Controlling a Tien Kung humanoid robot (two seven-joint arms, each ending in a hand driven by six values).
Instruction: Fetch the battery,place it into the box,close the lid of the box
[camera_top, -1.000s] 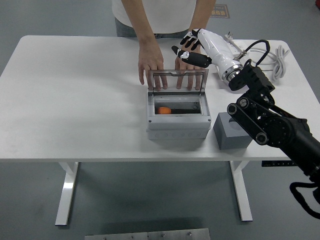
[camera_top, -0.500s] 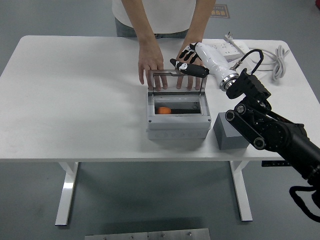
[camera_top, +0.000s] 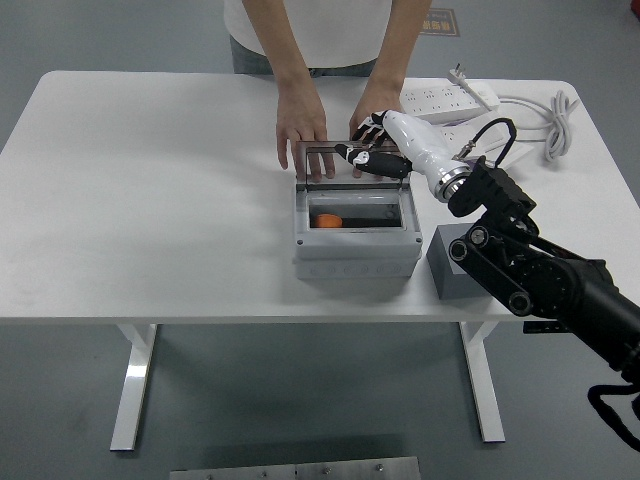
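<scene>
Closing the lid is the step in hand. Right hand (camera_top: 372, 152) sits at the top edge of the clear lid (camera_top: 352, 162), fingers extended and loosely spread, gripping nothing; the fingertips look to be touching or just over the lid's rim, cannot tell which. Lid stands upright at the far side of the box (camera_top: 356, 232), just below the fingers. Battery (camera_top: 327, 221), orange, lies inside the box, below and to the near-left of the hand, so the placing part looks done.

A person stands beyond the hand; the person's left-side hand (camera_top: 301, 128) and other hand (camera_top: 372, 115) rest flat on the table (camera_top: 150, 200) just behind the lid, seen partly through it.

To do it well, as I judge it: hook the fingers behind the lid's top edge and draw it toward the robot, following the hinge arc down, not pushing straight down. Keep the push centred so the lid does not twist. Press flat at the end to seat it. Mind the person's fingers close behind. Grey block (camera_top: 462, 268) sits near-right of the hand, clear of the arc.
</scene>
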